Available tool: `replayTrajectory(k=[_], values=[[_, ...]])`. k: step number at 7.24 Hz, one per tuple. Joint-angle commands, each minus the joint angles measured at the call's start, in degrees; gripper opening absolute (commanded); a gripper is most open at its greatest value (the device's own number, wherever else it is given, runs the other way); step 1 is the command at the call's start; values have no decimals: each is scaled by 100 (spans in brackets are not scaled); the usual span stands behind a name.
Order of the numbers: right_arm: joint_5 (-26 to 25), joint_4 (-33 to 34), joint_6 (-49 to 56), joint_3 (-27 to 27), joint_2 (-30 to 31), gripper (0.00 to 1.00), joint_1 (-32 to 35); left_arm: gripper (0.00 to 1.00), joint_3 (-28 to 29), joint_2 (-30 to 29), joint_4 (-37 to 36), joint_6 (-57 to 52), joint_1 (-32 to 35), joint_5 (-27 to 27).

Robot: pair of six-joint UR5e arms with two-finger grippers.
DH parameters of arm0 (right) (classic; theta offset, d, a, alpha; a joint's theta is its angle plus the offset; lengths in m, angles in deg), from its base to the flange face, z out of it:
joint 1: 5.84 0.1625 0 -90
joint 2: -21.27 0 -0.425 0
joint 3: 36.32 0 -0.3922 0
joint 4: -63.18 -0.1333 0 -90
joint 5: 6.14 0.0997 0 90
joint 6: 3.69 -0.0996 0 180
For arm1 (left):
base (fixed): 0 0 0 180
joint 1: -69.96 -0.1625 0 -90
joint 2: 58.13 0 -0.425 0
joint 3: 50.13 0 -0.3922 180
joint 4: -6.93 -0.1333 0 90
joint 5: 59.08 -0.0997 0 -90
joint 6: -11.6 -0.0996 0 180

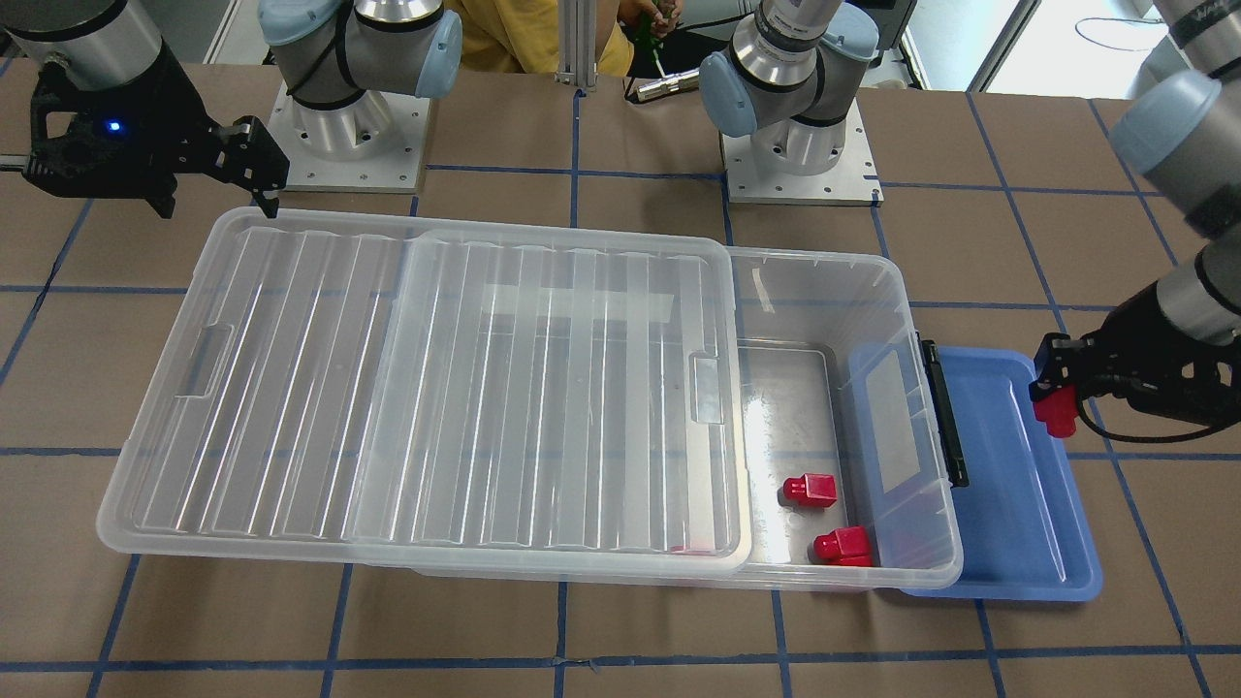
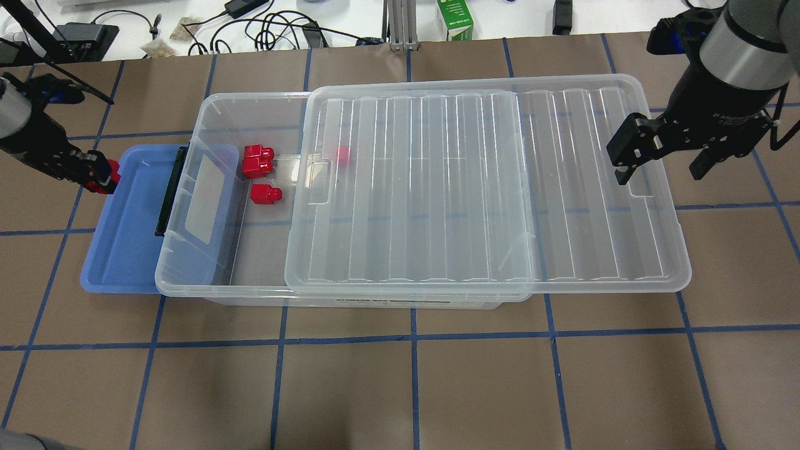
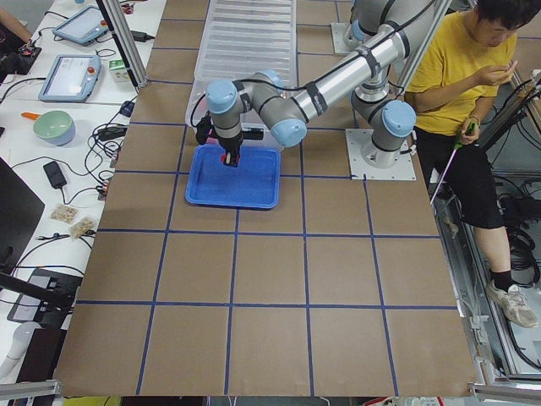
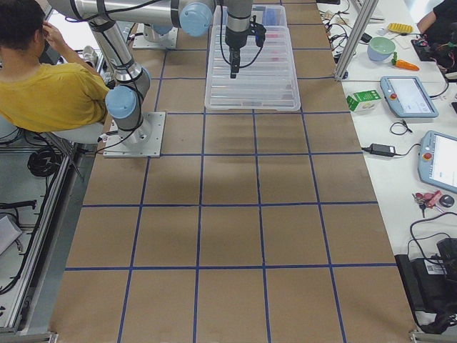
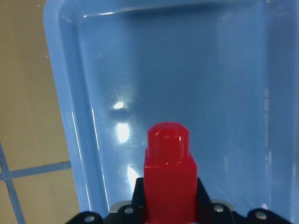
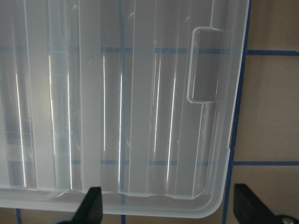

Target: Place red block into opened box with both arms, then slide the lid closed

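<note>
My left gripper is shut on a red block, held stub-down over the far end of the blue tray; in the left wrist view the red block fills the jaws. The clear box is open at its latch end. Two red blocks lie inside, and a third red block shows under the lid. The ribbed lid is slid partway off toward my right gripper, which hangs open above the lid's far end.
The blue tray sits tucked under the box's latch end, by the black latch bar. Both arm bases stand behind the box. A person in a yellow shirt sits beside the table. Brown table surface with a blue tape grid lies in front.
</note>
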Motion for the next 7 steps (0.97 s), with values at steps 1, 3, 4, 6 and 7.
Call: replayTrajectory(k=[1, 3, 4, 6, 7], values=[[-1, 0, 17, 0, -2, 100, 0, 0, 100, 768, 568, 1042, 947, -42], [-10, 0, 25, 0, -2, 100, 0, 0, -92, 718, 454, 1995, 1889, -43], [-10, -9, 25, 0, -2, 100, 0, 0, -364, 613, 88, 2443, 2110, -16], [-10, -9, 25, -9, -11, 100, 0, 0, -1136, 568, -834, 2517, 2174, -25], [-10, -9, 25, -9, -2, 100, 0, 0, -1496, 533, -1352, 2517, 2165, -16]])
